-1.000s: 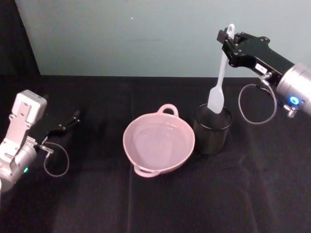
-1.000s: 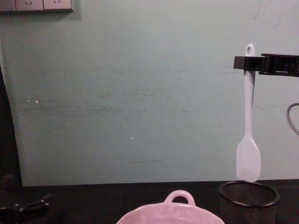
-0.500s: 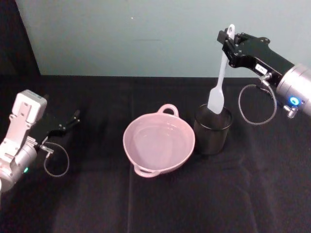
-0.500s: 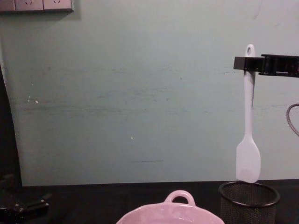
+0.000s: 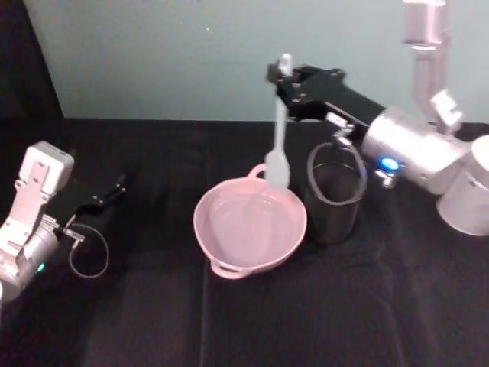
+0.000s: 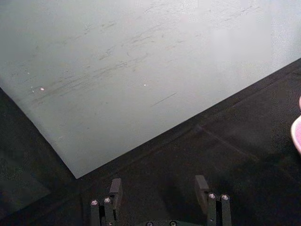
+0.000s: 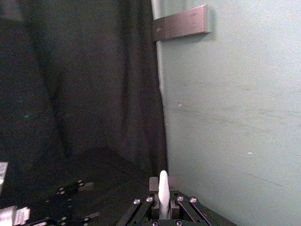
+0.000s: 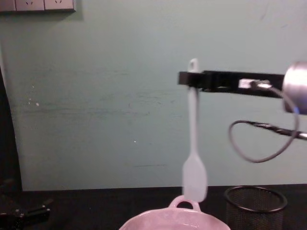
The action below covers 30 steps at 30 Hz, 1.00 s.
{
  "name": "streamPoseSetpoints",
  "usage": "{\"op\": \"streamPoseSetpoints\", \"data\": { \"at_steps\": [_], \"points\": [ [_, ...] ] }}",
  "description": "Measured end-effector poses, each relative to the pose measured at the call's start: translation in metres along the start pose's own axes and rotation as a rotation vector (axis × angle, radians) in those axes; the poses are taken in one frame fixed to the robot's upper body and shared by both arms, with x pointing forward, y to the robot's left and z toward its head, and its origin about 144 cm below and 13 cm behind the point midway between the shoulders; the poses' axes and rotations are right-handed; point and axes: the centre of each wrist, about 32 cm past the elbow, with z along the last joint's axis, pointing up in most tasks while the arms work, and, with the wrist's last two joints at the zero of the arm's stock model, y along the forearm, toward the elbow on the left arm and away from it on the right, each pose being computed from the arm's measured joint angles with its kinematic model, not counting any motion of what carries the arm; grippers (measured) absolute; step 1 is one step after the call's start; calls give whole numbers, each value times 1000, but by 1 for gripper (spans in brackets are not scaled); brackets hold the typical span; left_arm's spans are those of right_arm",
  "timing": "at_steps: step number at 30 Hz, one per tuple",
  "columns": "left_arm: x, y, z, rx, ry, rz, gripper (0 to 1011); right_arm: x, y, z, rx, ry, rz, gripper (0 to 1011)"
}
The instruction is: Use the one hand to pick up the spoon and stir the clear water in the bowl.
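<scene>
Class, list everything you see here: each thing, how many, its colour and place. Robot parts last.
bowl: 1, pale pink, mid-table
spoon: 1, white, hanging upright over the bowl's far rim
mesh cup: 1, black, right of the bowl
table: 1, black, under everything
wall: 1, pale green, behind the table
right tool: 1, black, shut on the spoon's handle top
left tool: 1, black, open, low at the table's left

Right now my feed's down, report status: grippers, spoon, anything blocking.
Right gripper shut on spoon, head hanging by far rim of bowl. Left gripper open, parked far left. Mesh cup beside it, not blocking.
</scene>
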Motion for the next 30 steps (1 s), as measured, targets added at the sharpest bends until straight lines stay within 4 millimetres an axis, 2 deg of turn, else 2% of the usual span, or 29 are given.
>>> {"op": "streamPoseSetpoints", "data": {
  "at_steps": [5, 11, 13, 21, 30],
  "points": [
    [0, 0, 0, 0, 0, 0, 1011, -4, 19, -17, -20, 0, 48, 119],
    [0, 0, 0, 0, 0, 0, 1011, -6, 27, -45, -21, -6, 80, 119],
    [0, 0, 0, 0, 0, 0, 1011, -8, 27, -57, -20, 2, 89, 120],
    [0, 0, 0, 0, 0, 0, 1011, -20, 20, -82, -24, 17, 105, 120],
    [0, 0, 0, 0, 0, 0, 1011, -33, 18, -92, -11, 31, 100, 120]
  ]
}}
